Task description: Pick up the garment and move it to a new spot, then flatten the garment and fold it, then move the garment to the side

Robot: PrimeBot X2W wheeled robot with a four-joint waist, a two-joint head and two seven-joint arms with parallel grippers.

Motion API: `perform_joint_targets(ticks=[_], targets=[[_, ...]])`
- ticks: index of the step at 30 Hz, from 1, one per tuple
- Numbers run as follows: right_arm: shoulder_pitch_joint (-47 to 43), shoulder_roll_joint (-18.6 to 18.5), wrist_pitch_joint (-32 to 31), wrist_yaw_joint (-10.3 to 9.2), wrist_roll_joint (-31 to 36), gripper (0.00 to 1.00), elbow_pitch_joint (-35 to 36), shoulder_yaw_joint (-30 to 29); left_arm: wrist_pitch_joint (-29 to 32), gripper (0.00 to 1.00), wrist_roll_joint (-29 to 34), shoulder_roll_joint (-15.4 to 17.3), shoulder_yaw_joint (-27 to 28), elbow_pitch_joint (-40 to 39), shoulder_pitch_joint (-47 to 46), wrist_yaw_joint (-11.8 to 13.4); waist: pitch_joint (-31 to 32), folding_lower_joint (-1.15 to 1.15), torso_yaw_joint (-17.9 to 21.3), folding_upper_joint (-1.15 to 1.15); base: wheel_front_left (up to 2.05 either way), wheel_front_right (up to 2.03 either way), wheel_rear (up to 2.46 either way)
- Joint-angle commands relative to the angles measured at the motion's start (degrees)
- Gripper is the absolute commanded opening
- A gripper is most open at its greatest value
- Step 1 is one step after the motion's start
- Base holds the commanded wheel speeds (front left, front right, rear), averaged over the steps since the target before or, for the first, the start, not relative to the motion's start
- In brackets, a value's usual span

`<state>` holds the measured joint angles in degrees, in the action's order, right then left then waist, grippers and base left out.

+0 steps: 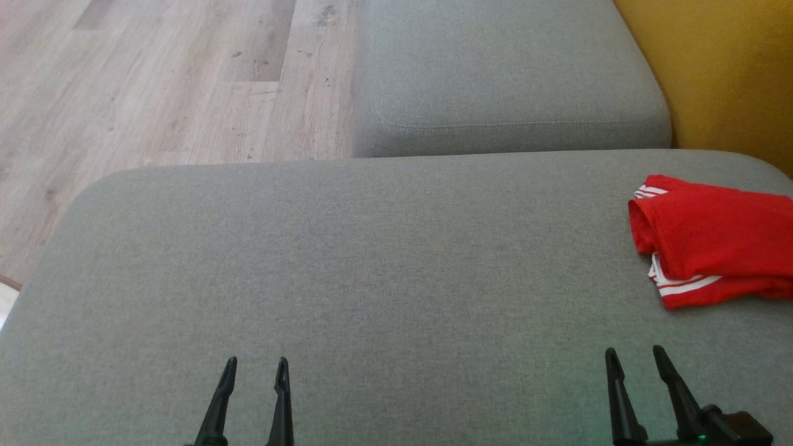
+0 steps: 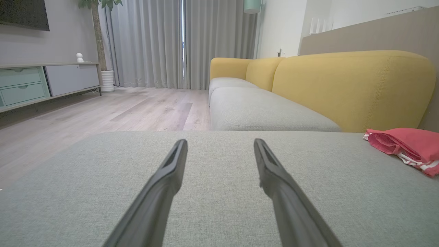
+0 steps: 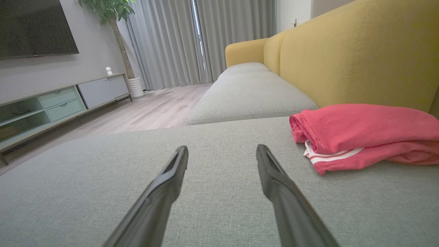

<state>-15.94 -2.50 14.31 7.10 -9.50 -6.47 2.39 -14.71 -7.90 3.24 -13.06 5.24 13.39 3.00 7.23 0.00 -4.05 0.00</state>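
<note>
The garment [image 1: 712, 238] is red with white stripes and lies folded at the right edge of the grey cushion [image 1: 372, 279], close to the yellow backrest. It appears at the far right of the left wrist view [image 2: 408, 144] and to the right of the fingers in the right wrist view [image 3: 360, 133]. My left gripper [image 1: 256, 365] stands open at the lower left, empty, far from the garment. At the lower right, my right gripper [image 1: 635, 356] is open and empty, a short way in front of the garment. Both hover just above the cushion.
A second grey seat cushion [image 1: 502, 74] lies beyond the near one. The yellow backrest [image 1: 718, 68] runs along the right. Wooden floor [image 1: 155, 80] is to the left. A TV cabinet [image 2: 41, 82], a plant pot and curtains stand across the room.
</note>
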Motion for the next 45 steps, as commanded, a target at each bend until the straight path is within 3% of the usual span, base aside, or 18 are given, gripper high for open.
perform_joint_targets(ticks=[1, 5, 6, 10, 45], targets=[[1.78, -0.40, 0.68, 0.39, 0.39, 1.00, 2.07, 1.05, -0.29, 1.00, 0.63, -0.36, 1.96, -1.64, -1.70, 0.05, 0.05, 0.00, 0.03, 0.00, 0.00, 0.00, 0.00], [1.47, -0.39, 0.69, 0.39, 0.12, 1.00, 2.08, 0.94, -0.29, 1.00, 1.01, -0.36, 1.97, -1.34, -1.60, 0.04, 0.34, 0.00, 0.09, 0.00, 0.00, 0.00, 0.00], [-0.01, 0.00, -0.01, 0.00, -0.01, 0.00, -0.18, -0.13, 0.00, 0.00, 0.79, -0.01, 0.00, 0.45, 0.03, 0.00, 0.35, 0.00, 0.10, 0.00, 0.00, 0.00, 0.00], [-0.27, 0.01, -0.09, -0.02, -0.45, 0.00, -3.36, 0.03, 0.04, 0.00, 0.32, -0.02, -0.07, 3.54, 0.68, -0.04, 0.32, 0.00, 0.14, 0.00, 0.00, 0.00, 0.00], [5.80, -1.05, -4.73, 0.09, -24.02, 0.00, -4.46, -1.14, 4.53, 0.00, -24.21, 1.10, 3.67, 5.12, -4.88, -2.90, -1.79, 0.00, 1.21, 0.00, 0.00, 0.00, 0.00]])
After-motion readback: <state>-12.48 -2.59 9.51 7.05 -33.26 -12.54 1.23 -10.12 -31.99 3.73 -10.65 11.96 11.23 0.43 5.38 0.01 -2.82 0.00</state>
